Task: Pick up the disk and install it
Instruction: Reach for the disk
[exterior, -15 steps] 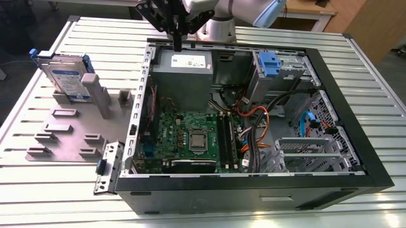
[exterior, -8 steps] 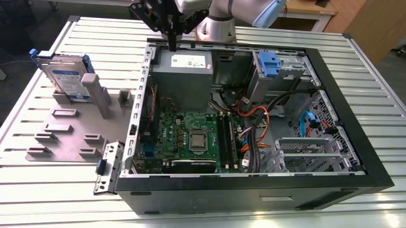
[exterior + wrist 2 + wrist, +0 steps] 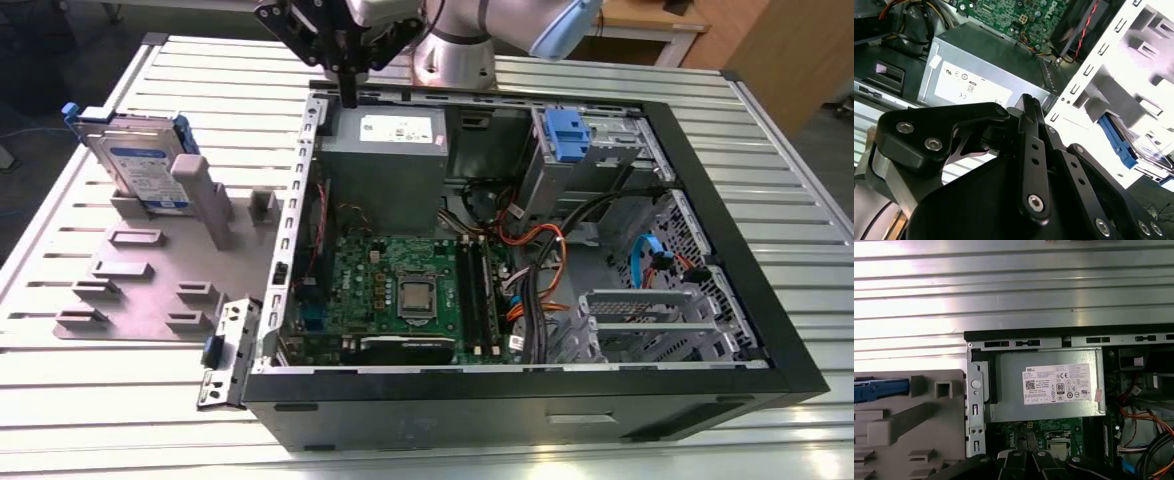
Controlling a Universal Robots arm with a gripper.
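1. The disk (image 3: 140, 165) stands on edge in a slot of the grey fixture (image 3: 134, 275), at the exterior view's left and outside the open computer case (image 3: 787, 330). It is probably propped upright so its top edge is free to pinch.
2. The gripper (image 3: 347, 92) hangs well apart from it, over the case's rear rim by the power supply (image 3: 384, 150). Its fingers are pressed together and hold nothing.
3. A drive cage with a blue tab (image 3: 566, 135) sits inside the case.

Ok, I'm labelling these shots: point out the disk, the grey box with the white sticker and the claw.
disk (image 3: 139, 162), exterior view, on its white-and-blue label.
grey box (image 3: 387, 168), exterior view, on its bare grey face.
claw (image 3: 350, 97), exterior view, at its lower tip.
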